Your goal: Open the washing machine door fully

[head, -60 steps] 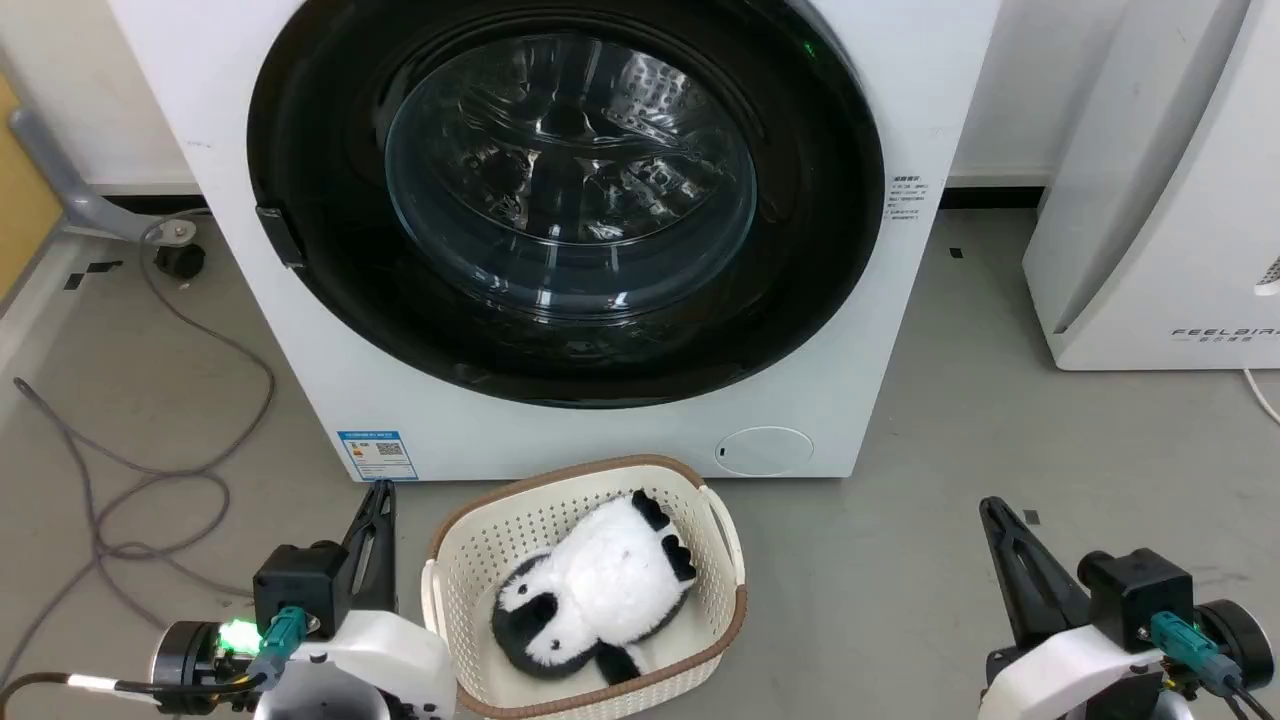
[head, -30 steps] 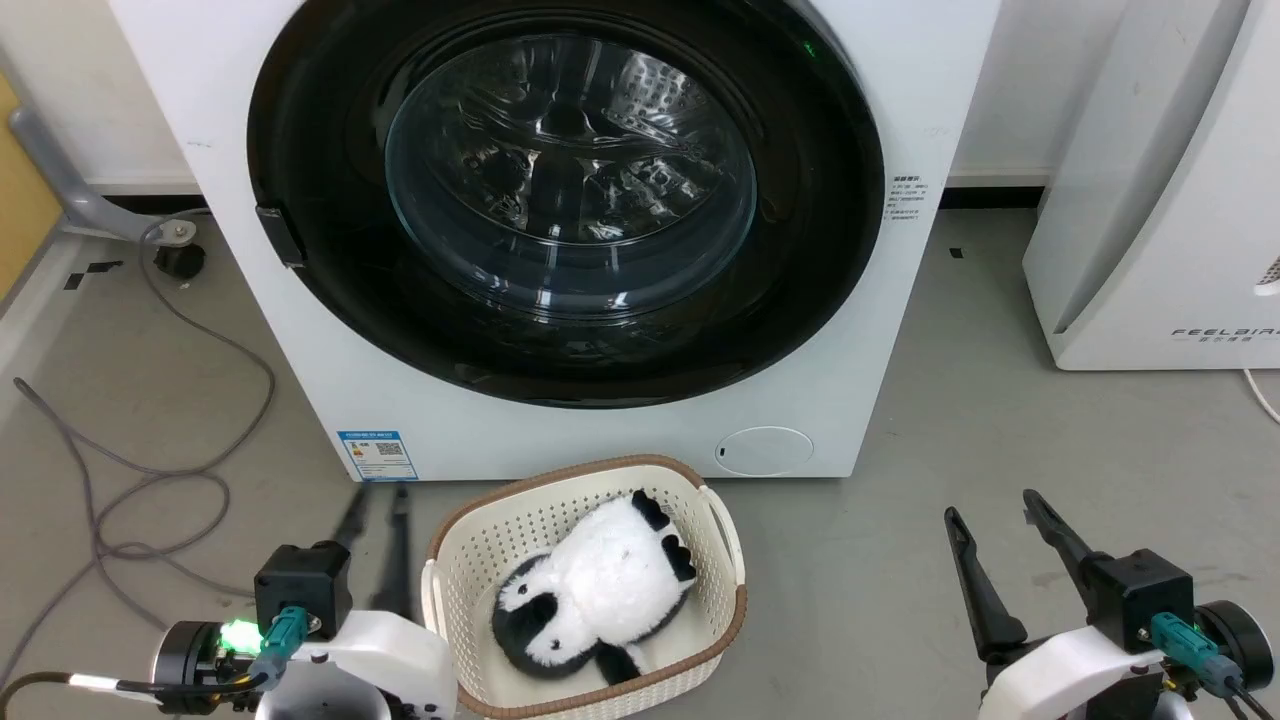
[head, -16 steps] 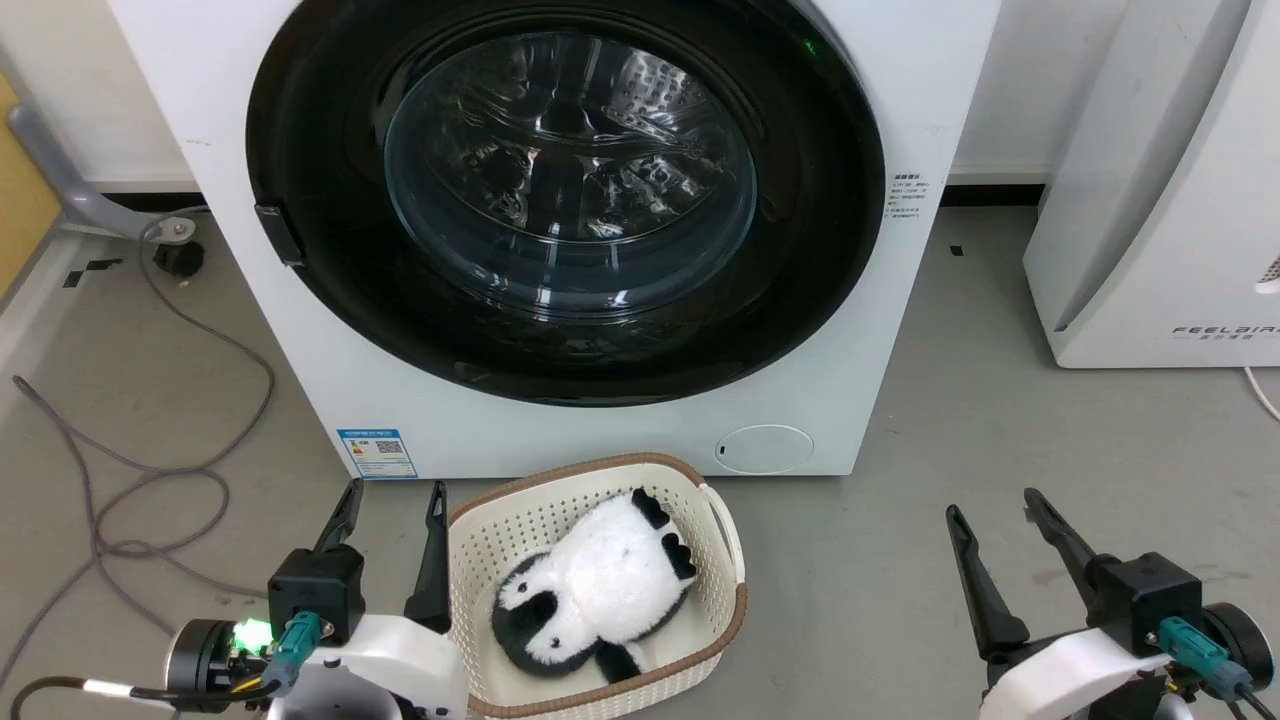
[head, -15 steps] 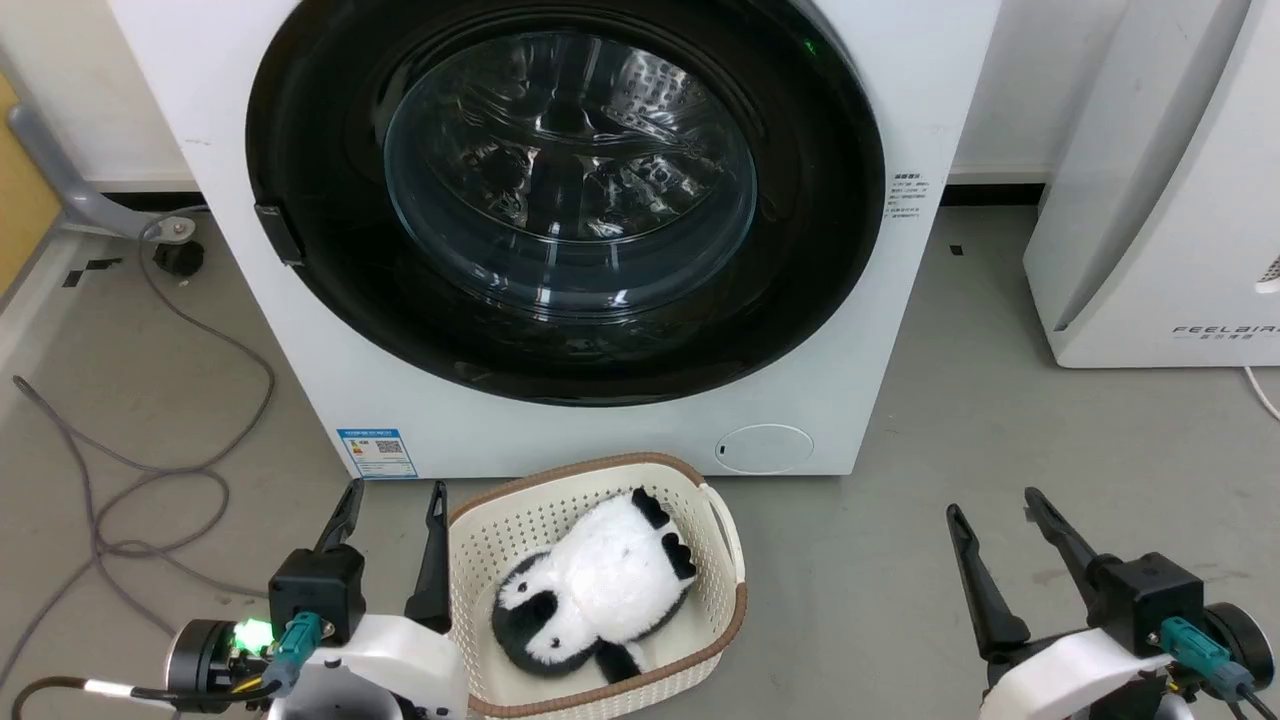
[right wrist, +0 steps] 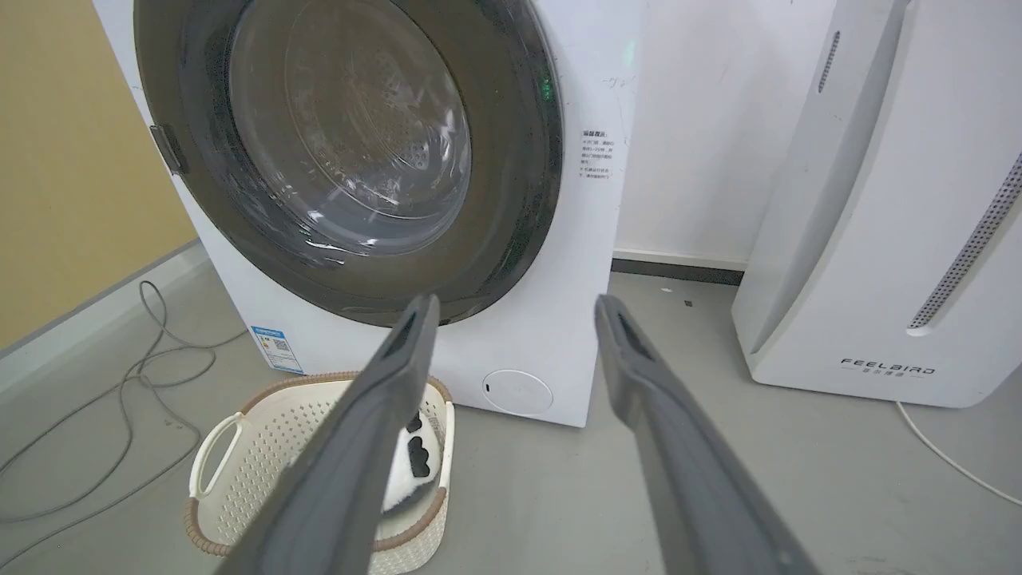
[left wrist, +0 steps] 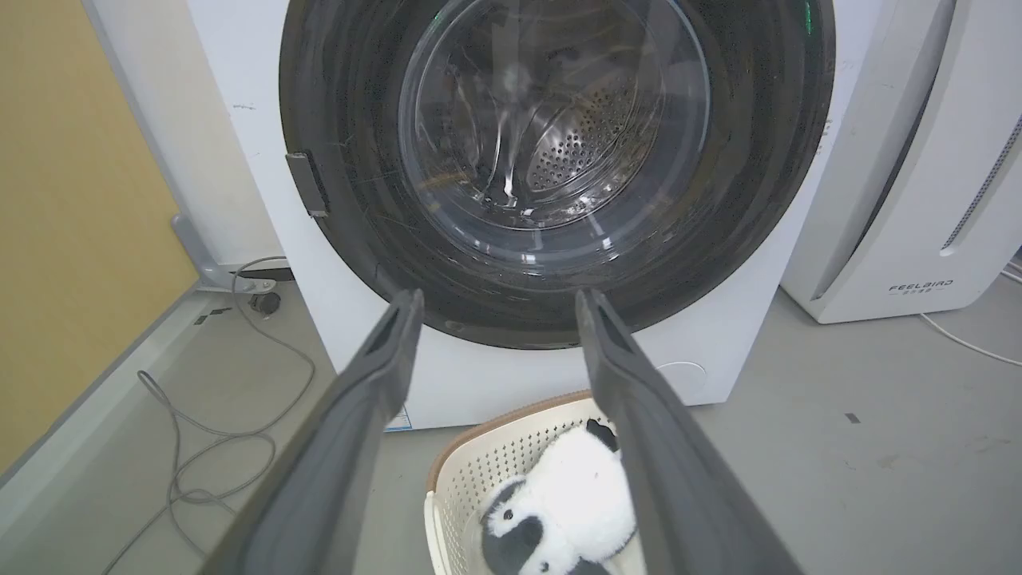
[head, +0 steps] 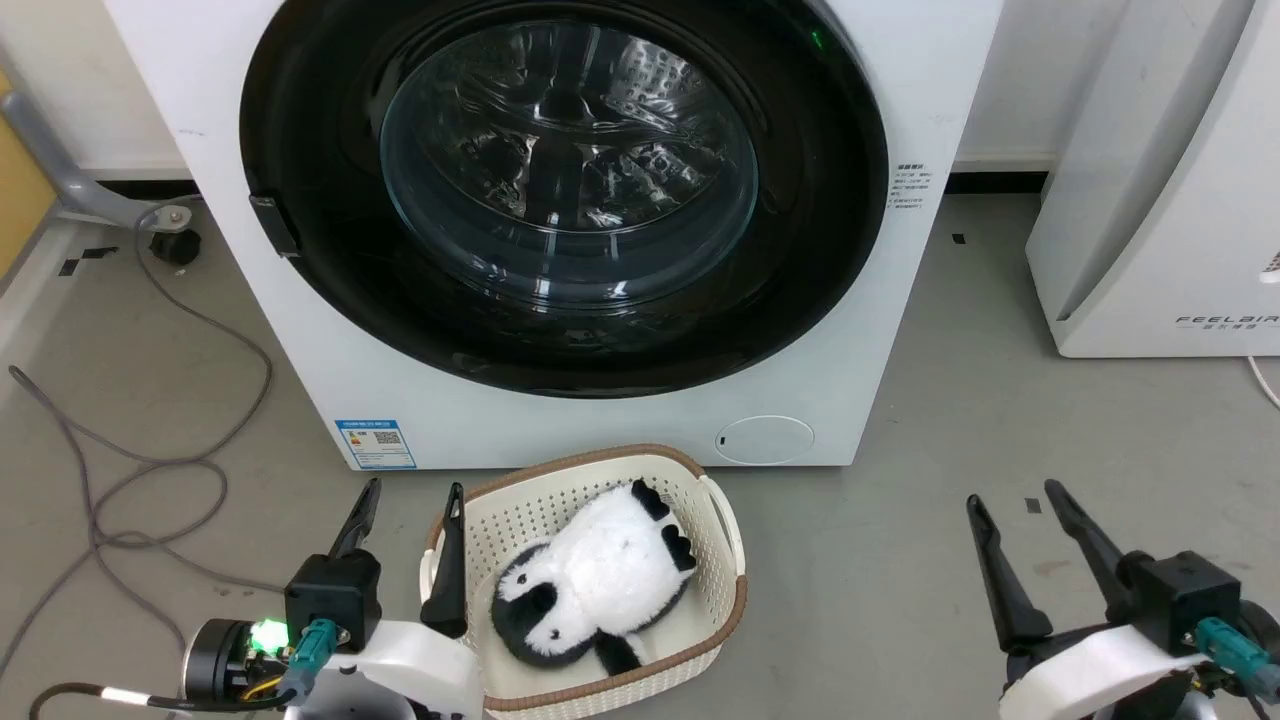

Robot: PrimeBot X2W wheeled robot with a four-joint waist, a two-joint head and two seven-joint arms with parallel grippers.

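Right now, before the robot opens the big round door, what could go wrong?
The left gripper hangs open beside the cream perforated basket; rising, it might knock it. The round glossy black washing machine door is shut, and its small dark tab offers little grip, so the gripper may slip.

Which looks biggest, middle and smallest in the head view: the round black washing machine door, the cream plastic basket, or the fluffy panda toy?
1. the round glossy black washing machine door, the largest.
2. the cream perforated plastic basket, smaller and farther from the camera.
3. the fluffy black-and-white panda toy, smallest; it lies inside the basket.
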